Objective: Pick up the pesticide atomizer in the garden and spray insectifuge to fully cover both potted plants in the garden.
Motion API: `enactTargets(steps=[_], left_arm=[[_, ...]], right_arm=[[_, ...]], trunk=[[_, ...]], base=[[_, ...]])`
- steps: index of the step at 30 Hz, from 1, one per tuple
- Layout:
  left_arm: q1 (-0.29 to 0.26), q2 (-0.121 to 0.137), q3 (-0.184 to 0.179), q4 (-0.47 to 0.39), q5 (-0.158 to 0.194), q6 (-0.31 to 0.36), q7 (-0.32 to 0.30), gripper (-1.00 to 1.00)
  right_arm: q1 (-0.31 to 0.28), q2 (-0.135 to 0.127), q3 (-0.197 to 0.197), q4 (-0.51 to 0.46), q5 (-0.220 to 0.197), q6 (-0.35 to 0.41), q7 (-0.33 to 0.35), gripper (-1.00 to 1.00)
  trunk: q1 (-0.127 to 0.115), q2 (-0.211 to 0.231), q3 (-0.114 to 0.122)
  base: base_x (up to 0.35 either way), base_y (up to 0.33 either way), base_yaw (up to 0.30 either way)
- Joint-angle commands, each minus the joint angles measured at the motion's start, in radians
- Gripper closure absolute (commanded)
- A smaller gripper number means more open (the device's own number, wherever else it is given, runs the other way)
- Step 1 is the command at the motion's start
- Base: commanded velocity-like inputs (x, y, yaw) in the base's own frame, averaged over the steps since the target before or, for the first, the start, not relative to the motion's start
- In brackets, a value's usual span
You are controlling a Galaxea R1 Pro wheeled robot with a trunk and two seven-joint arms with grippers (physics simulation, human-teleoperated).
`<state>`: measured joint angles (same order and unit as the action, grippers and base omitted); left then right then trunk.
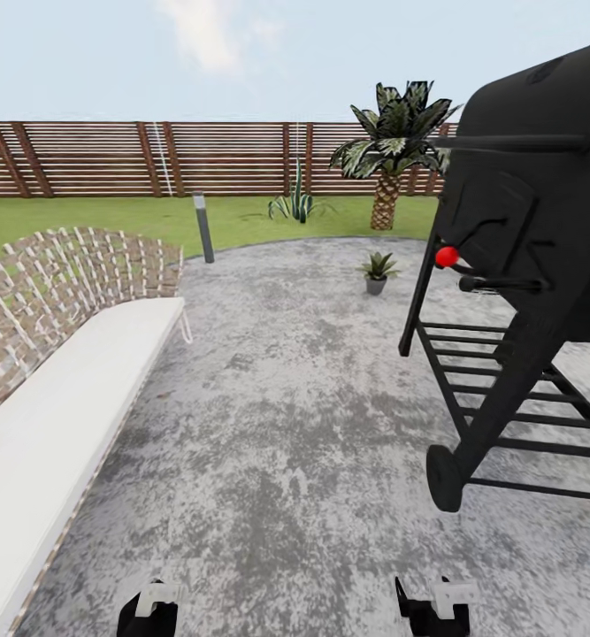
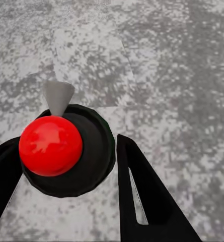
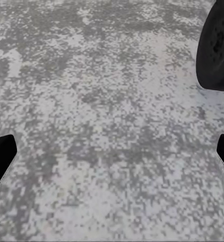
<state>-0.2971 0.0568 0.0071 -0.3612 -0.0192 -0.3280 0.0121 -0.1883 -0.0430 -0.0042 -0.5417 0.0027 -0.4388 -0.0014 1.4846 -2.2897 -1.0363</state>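
Observation:
In the left wrist view my left gripper (image 2: pixel 66 151) is shut on the pesticide atomizer (image 2: pixel 94 151), seen end-on as a round dark green body with a grey cone nozzle and a red ball on top. In the head view that gripper (image 1: pixel 149 612) sits at the bottom edge. My right gripper (image 1: pixel 436 610) is open over bare paving, its fingers (image 3: pixel 1 156) far apart with nothing between them. One small potted plant (image 1: pixel 377 269) in a grey pot stands on the patio far ahead. A spiky plant (image 1: pixel 295 205) grows on the lawn behind it.
A large black grill (image 1: pixel 516 265) on wheels stands close at the right; its wheel (image 3: pixel 217 45) is near my right gripper. A white-cushioned woven bench (image 1: pixel 56 389) lines the left. A grey bollard (image 1: pixel 204 227), a palm (image 1: pixel 387 168) and the wooden fence (image 1: pixel 197 159) stand beyond the grey patio (image 1: pixel 286 425).

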Motion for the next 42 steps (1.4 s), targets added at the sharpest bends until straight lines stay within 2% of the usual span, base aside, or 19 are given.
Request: enactTargets(steps=[1,42], left_arm=[[-0.001,0.000,0.001,0.001,-0.002,-0.003,0.002,1.00],[-0.001,0.000,0.001,0.001,-0.002,-0.003,0.002,1.00]], right_arm=[[0.000,0.000,0.000,0.001,0.000,-0.003,0.000,-1.00],[0.000,0.000,0.000,0.001,0.000,-0.003,0.002,-1.00]], trunk=[[0.000,0.000,-0.001],[0.000,0.000,-0.001]], base=[[0.339,0.000,0.000],[0.339,0.000,0.000]])
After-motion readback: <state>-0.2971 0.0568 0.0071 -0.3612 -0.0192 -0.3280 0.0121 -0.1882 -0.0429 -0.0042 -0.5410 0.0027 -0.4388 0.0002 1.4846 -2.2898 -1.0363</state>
